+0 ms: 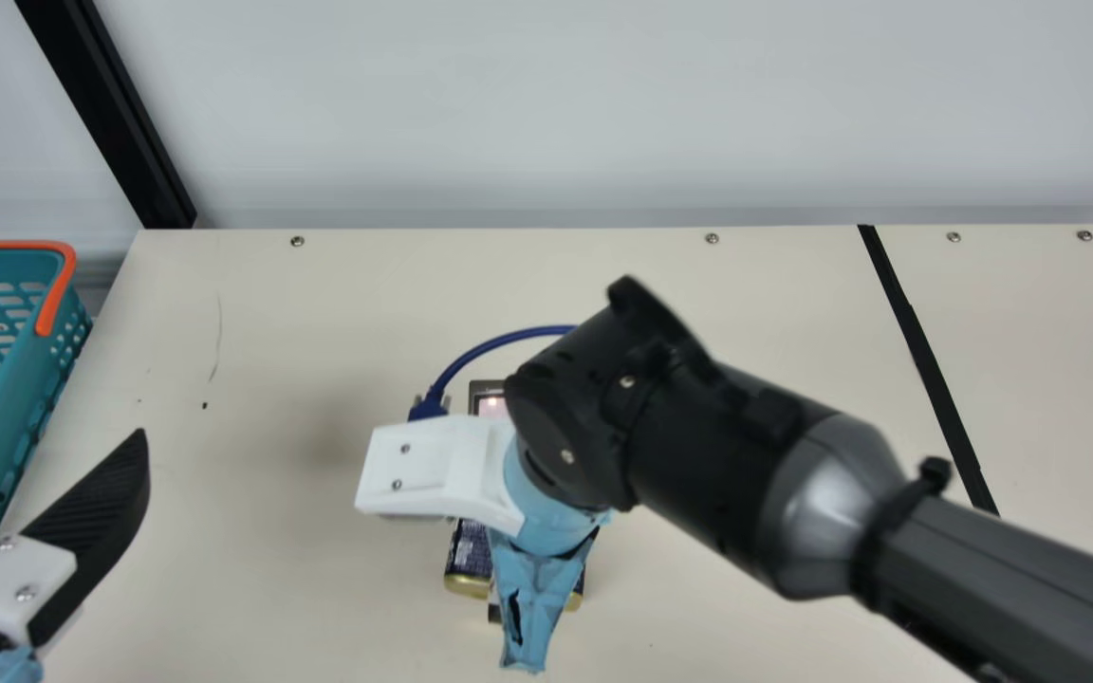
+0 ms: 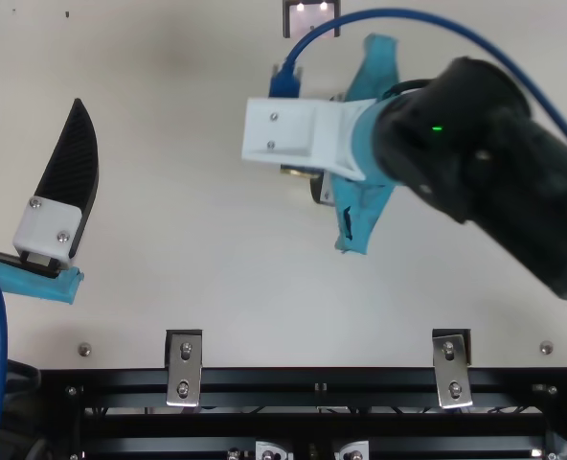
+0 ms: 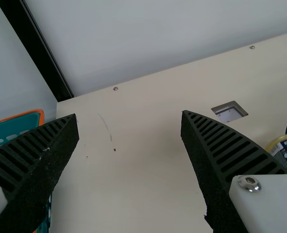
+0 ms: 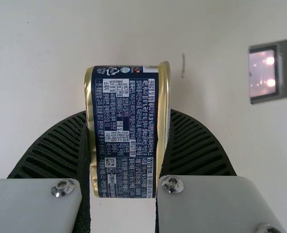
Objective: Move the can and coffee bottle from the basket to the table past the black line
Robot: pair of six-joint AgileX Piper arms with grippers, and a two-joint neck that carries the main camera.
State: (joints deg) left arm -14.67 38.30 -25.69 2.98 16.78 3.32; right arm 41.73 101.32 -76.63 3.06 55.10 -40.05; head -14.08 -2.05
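The right gripper (image 1: 437, 470) is near the centre of the main view, its arm reaching in from the lower right. Its fingers hold a can (image 4: 126, 131), one ribbed pad pressed to each gold-rimmed end. In the right wrist view the can lies sideways between them, its dark blue printed side toward the camera. In the main view parts of the can peek out from behind the gripper, below centre, well left of the black line (image 1: 931, 379) that slants down the right side of the worktop (image 1: 319, 313). Whether the can touches the worktop, I cannot tell.

The left gripper (image 1: 67, 413) is at the lower left of the main view, its fingers spread wide. One is at the left edge, in front of the basket (image 1: 34, 379); the other points up and to the right over the worktop. The left wrist view has the can at its right edge.

The basket, teal with an orange rim, is at the left edge of the main view. A blue cable (image 1: 499, 341) arcs above the right gripper, and a small framed panel (image 4: 263, 75) is at the right of the right wrist view. A black post (image 1: 110, 114) slants across the main view's upper left.
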